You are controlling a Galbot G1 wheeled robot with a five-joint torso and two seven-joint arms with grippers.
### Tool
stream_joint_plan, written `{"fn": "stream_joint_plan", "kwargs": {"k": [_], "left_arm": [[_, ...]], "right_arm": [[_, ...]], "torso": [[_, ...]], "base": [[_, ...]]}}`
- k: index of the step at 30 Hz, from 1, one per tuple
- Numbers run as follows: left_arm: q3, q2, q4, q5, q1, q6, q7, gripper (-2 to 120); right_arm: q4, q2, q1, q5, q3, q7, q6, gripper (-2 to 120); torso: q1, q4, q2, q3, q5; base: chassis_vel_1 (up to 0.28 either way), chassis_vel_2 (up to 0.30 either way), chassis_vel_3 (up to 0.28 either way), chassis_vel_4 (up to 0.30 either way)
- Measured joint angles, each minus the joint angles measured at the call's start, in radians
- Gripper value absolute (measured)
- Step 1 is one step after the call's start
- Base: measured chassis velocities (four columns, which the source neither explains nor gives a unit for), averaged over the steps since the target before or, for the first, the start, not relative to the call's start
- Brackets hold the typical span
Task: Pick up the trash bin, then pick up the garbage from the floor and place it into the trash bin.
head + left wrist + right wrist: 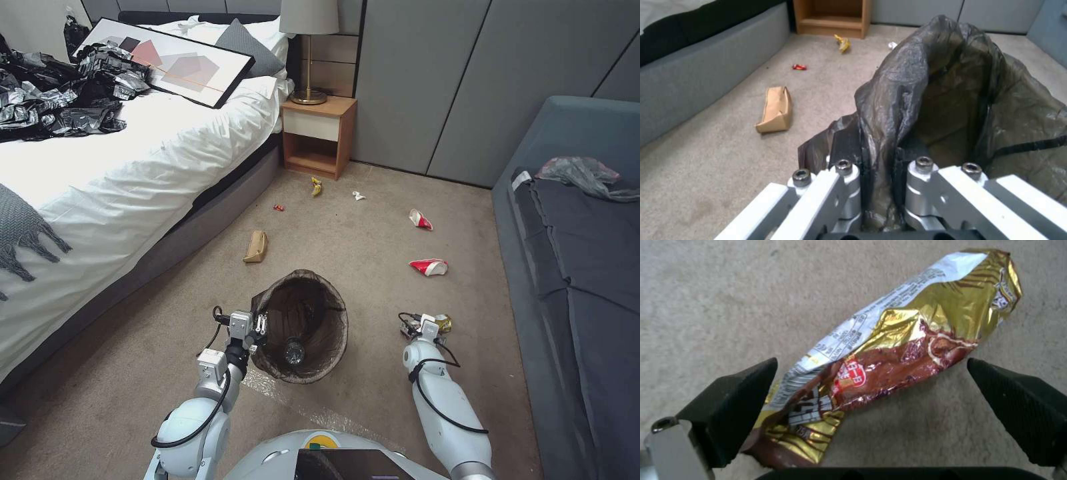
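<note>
right gripper (871, 400) astride snack wrapper (902, 336), wrapper end hidden

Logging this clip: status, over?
Left claw shut on trash bin rim. Right claw open, straddling gold wrapper on carpet. Nothing in the way.

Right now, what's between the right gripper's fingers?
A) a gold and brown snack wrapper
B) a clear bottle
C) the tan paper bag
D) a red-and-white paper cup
A: in the right wrist view the gold and brown snack wrapper lies on the carpet between the open fingers of the right gripper, not yet pinched.
</note>
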Motion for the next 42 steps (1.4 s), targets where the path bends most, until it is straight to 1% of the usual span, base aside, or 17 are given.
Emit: {"fn": "stream_joint_plan", "kwargs": {"k": [9, 12, 14, 15, 17, 20, 22, 23, 25, 26, 29, 31, 34, 35, 38, 39, 42], "left_arm": [[0.004, -0.002, -0.001, 0.009, 0.002, 0.000, 0.000, 7], [0.004, -0.002, 0.000, 0.010, 0.003, 0.000, 0.000, 7], [0.003, -0.002, 0.001, 0.010, 0.003, 0.000, 0.000, 7], [0.003, -0.002, 0.001, 0.010, 0.003, 0.000, 0.000, 7], [0.004, -0.002, 0.002, 0.010, 0.003, 0.000, 0.000, 7], [0.004, -0.003, 0.002, 0.011, 0.002, 0.000, 0.000, 7], [0.007, -0.004, 0.004, 0.011, 0.001, 0.000, 0.000, 7], [0.007, -0.004, 0.004, 0.011, 0.001, 0.000, 0.000, 7], [0.007, -0.004, 0.005, 0.011, -0.001, 0.000, 0.000, 7], [0.007, -0.004, 0.005, 0.011, -0.001, 0.000, 0.000, 7], [0.006, -0.003, 0.008, 0.011, -0.002, 0.000, 0.000, 7], [0.006, -0.003, 0.008, 0.011, -0.002, 0.000, 0.001, 7], [0.006, -0.003, 0.011, 0.011, -0.005, 0.000, 0.001, 7], [0.006, -0.003, 0.011, 0.011, -0.005, 0.000, 0.001, 7], [0.006, -0.003, 0.014, 0.010, -0.006, -0.001, 0.001, 7], [0.006, -0.003, 0.014, 0.010, -0.006, -0.001, 0.001, 7], [0.005, -0.003, 0.016, 0.009, -0.007, -0.001, 0.002, 7]], "right_arm": [[-0.116, -0.005, 0.057, 0.002, 0.000, -0.019, 0.032, 100], [-0.134, -0.008, 0.064, 0.001, 0.000, -0.022, 0.041, 95], [-0.147, -0.013, 0.066, 0.001, -0.001, -0.031, 0.052, 89], [-0.147, -0.013, 0.066, 0.001, -0.001, -0.031, 0.052, 89], [-0.155, -0.014, 0.068, 0.001, -0.001, -0.035, 0.058, 82], [-0.158, -0.014, 0.069, 0.001, -0.001, -0.036, 0.061, 78], [-0.159, -0.015, 0.068, -0.006, -0.001, -0.038, 0.064, 69], [-0.159, -0.015, 0.068, -0.006, -0.001, -0.038, 0.064, 69], [-0.156, -0.014, 0.068, -0.014, -0.001, -0.038, 0.065, 63], [-0.156, -0.014, 0.068, -0.014, -0.001, -0.038, 0.065, 63], [-0.152, -0.013, 0.064, -0.023, -0.001, -0.038, 0.068, 51], [-0.151, -0.013, 0.064, -0.025, -0.001, -0.038, 0.069, 48], [-0.151, -0.011, 0.061, -0.036, 0.000, -0.038, 0.074, 31], [-0.151, -0.011, 0.061, -0.036, 0.000, -0.038, 0.074, 31], [-0.148, -0.011, 0.057, -0.044, 0.001, -0.038, 0.077, 18], [-0.148, -0.011, 0.057, -0.044, 0.001, -0.038, 0.077, 18], [-0.141, -0.010, 0.051, -0.051, 0.002, -0.037, 0.079, 3]], "torso": [[0.000, 0.0001, 0.000, 0.000, -0.0004], [0.000, 0.0001, 0.000, 0.000, -0.0006], [0.000, 0.0001, 0.000, 0.000, -0.0006], [0.000, 0.0001, 0.000, 0.000, -0.0006], [0.000, 0.0002, 0.000, 0.000, -0.0004], [0.000, 0.0002, 0.000, 0.000, -0.0003], [0.000, 0.0004, 0.000, 0.000, 0.0000], [0.000, 0.0004, 0.000, 0.000, 0.0000], [0.000, 0.0006, 0.000, 0.000, 0.0002], [0.000, 0.0006, 0.000, 0.000, 0.0002], [0.000, 0.0003, 0.000, 0.000, 0.0003], [0.000, 0.0004, 0.000, 0.000, 0.0005], [0.000, 0.0005, 0.000, 0.000, 0.0003], [0.000, 0.0005, 0.000, 0.000, 0.0003], [0.000, 0.0003, 0.000, 0.000, 0.0000], [0.000, 0.0003, 0.000, 0.000, 0.0000], [0.000, 0.0001, 0.000, 0.000, -0.0002]], "base": [[0.000, 0.000, 0.000, 0.000], [0.000, 0.000, 0.000, 0.000], [0.000, 0.000, 0.000, 0.000], [0.000, 0.000, 0.000, 0.000], [0.000, 0.000, 0.000, 0.000], [0.000, 0.000, 0.000, 0.000], [0.000, 0.000, 0.000, 0.000], [0.000, 0.000, 0.000, 0.000], [0.000, 0.000, 0.000, 0.000], [0.000, 0.000, 0.000, 0.000], [0.000, 0.000, 0.000, 0.000], [0.000, 0.000, 0.000, 0.000], [0.000, 0.000, 0.000, 0.000], [0.000, 0.000, 0.000, 0.000], [0.000, 0.000, 0.000, 0.000], [0.000, 0.000, 0.000, 0.000], [0.000, 0.000, 0.000, 0.000]]}}
